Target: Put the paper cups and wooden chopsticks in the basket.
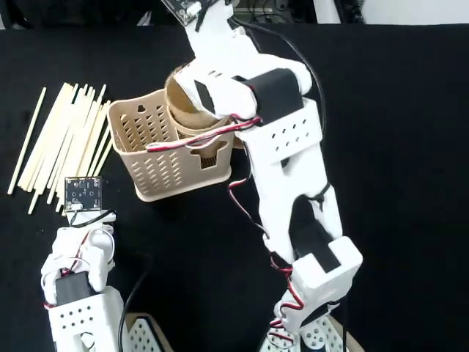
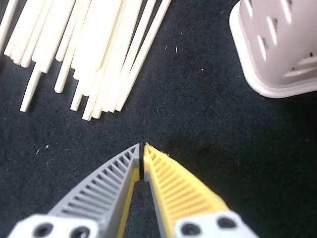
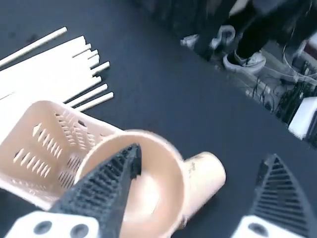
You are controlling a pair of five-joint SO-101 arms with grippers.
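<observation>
At the upper centre of the high view, the paper cups (image 1: 185, 110) sat nested at the far right corner of the basket (image 1: 165, 172), partly under the right arm. Whether they were fully down inside or leaning on its rim could not be told. You would have found them light and thin-walled, I judge, and easy to dent, so a soft pinch on the rolled rim with one finger inside suited better than squeezing the body. They looked tan, with paler insides.

To the upper left, the wooden chopsticks (image 1: 67, 138) lay fanned flat on the black table (image 1: 396, 110), just beside the basket and not in it. They were pale, slim, stiff sticks, likely to roll or slip — best taken a few at a time across the middle.

Your right gripper (image 3: 203, 151) stood spread wide over the cups, one black finger before the open mouth, pinching nothing. Your left gripper (image 2: 142, 148), at the lower left of the high view, was pressed together and empty, its tips over bare table near the chopstick ends.
</observation>
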